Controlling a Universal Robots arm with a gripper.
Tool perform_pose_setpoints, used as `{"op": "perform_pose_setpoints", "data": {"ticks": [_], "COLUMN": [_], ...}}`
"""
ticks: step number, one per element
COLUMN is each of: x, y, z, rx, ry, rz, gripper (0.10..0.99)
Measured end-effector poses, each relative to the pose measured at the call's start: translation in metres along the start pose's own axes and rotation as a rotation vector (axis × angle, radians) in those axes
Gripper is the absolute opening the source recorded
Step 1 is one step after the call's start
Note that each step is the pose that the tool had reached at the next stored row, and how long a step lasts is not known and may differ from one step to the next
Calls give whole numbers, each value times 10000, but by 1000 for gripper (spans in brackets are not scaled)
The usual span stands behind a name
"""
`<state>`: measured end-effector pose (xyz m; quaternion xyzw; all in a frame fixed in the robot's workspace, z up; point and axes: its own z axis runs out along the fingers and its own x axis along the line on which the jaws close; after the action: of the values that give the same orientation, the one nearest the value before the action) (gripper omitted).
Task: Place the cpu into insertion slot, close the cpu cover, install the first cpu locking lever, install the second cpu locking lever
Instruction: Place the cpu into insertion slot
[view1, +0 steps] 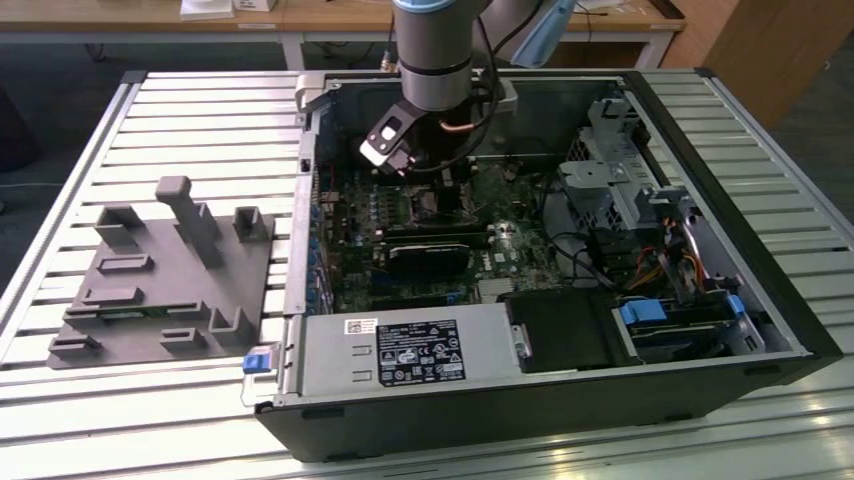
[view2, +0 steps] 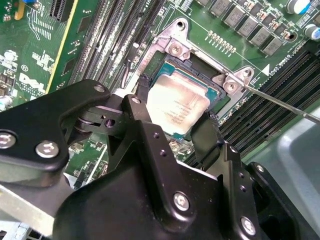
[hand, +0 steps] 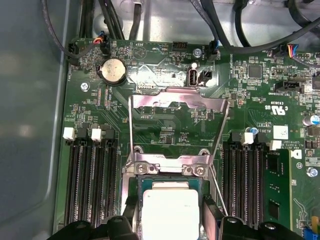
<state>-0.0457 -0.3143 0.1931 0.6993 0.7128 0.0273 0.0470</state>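
The hand (view2: 172, 106) is down inside the open computer case (view1: 534, 425), its two black fingers (view2: 142, 86) open on either side of the cpu (view2: 179, 100). As far as I can judge, it is not clamped on the chip. The cpu lies in the mouth of the insertion slot (view2: 196, 71); whether it is fully seated I cannot tell.

Just beyond the socket, the cpu cover (hand: 175, 100) stands swung open, and a thin locking lever (hand: 131, 125) is raised on each side of it. Rows of black memory slots (hand: 90, 185) flank the socket.

In the exterior view the case sits on the slatted bench (view1: 200, 110), the socket lies toward eleven o'clock of its middle, and a grey holder (view1: 160, 280) sits out at nine o'clock.

The risk I see is a chip resting slightly askew. Pressing it home that way could bend the socket's contacts. A finger that drags as the hand lifts could also lift one edge.
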Motion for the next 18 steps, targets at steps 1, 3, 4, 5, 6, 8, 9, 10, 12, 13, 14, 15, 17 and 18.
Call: {"op": "perform_pose_setpoints", "data": {"ticks": [1, 3, 4, 5, 6, 8, 9, 10, 12, 13, 14, 15, 17, 18], "x": [0, -1, -1, 0, 1, 8, 10, 12, 12, 13, 13, 13, 15, 19], "y": [1, 3, 3, 4, 4, 2, -1, -2, -4, -6, -12, -21, -34, -36], "z": [-8, -27, -31, -30, -30, -28, -26, -22, -12, -6, -2, 1, 7, 9], "rx": [-1, -1, -2, -3, -3, -1, -2, -2, -2, -1, -1, 0, -2, -1], "ry": [1, 3, 10, 14, 16, 16, 17, 16, 16, 15, 14, 13, 16, 17], "rz": [1, 3, 7, 15, 20, 29, 32, 33, 34, 37, 39, 41, 41, 41], "gripper": [612, 612, 612, 612, 612, 612, 612, 612, 612, 612, 612, 612, 612, 612]}}
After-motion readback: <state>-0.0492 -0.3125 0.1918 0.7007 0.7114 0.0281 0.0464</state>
